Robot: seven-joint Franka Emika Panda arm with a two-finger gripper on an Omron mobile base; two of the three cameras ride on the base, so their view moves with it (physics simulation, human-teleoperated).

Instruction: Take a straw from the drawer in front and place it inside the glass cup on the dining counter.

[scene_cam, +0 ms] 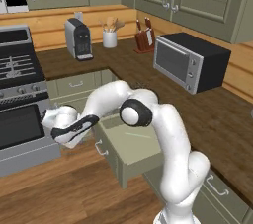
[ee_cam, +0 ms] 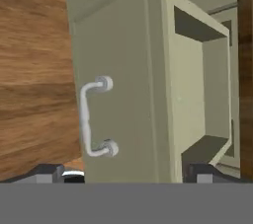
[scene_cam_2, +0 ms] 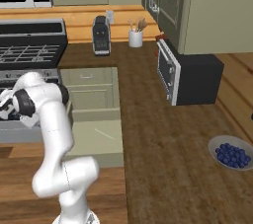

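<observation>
The sage-green drawer (scene_cam: 132, 150) stands pulled out from under the dark counter, its inside open to view. A thin pale straw (scene_cam_2: 104, 134) lies on the drawer's floor. My gripper (scene_cam: 91, 121) hangs low to the left of the drawer front, open and holding nothing. In the hand view the gripper (ee_cam: 123, 172) faces the drawer front (ee_cam: 123, 85) a short way off. The silver handle (ee_cam: 91, 117) is left of centre, clear of both fingertips (ee_cam: 49, 171). The glass cup and the dining counter are out of view.
A stove (scene_cam: 15, 70) stands to the left of the drawer. On the counter are a coffee machine (scene_cam: 78, 38), a utensil pot (scene_cam: 109, 35), a knife block (scene_cam: 145, 38), a toaster oven (scene_cam: 190, 62) and a bowl of blueberries (scene_cam_2: 231, 153). Wooden floor (scene_cam: 59, 193) lies below.
</observation>
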